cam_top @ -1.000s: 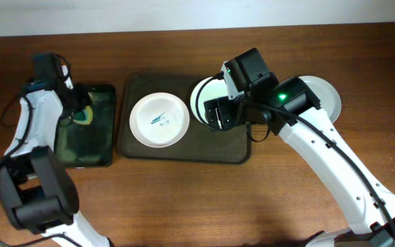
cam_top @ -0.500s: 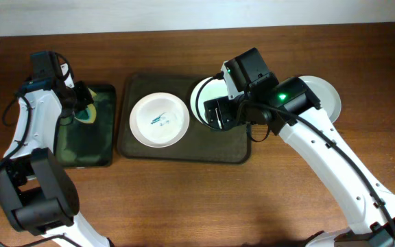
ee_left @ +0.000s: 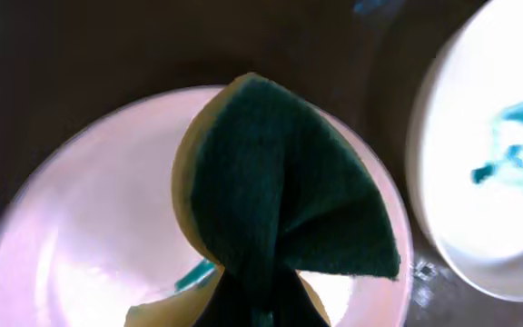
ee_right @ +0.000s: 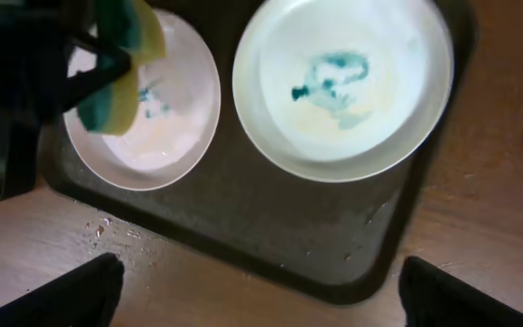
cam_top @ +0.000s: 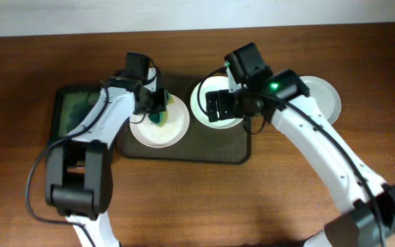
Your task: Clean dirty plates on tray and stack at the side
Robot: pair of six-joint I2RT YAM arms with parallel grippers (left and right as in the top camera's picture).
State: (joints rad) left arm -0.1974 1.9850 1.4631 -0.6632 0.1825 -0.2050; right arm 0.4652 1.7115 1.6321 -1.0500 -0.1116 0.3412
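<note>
- Since a second earlier, our left gripper [cam_top: 155,106] had swung from the dark basin [cam_top: 74,113] at the left over to the tray [cam_top: 184,152], bringing the sponge [ee_left: 280,200] with it.
- We had that gripper clamped on the folded green-and-yellow sponge, above the left plate [cam_top: 146,132] on the tray.
- We could not tell whether the sponge touched the plate's surface.
- A small blue-green smear [ee_left: 193,272] showed on the left plate just beside the sponge.
- Our right gripper [cam_top: 219,108] hung over the right plate [ee_right: 343,86], fingers spread wide and holding nothing.
- The right plate sat on the tray next to the left one, with a blue-green stain [ee_right: 330,77] in its middle.
- Another white plate [cam_top: 324,96] lay on the table to the right of the tray.
</note>
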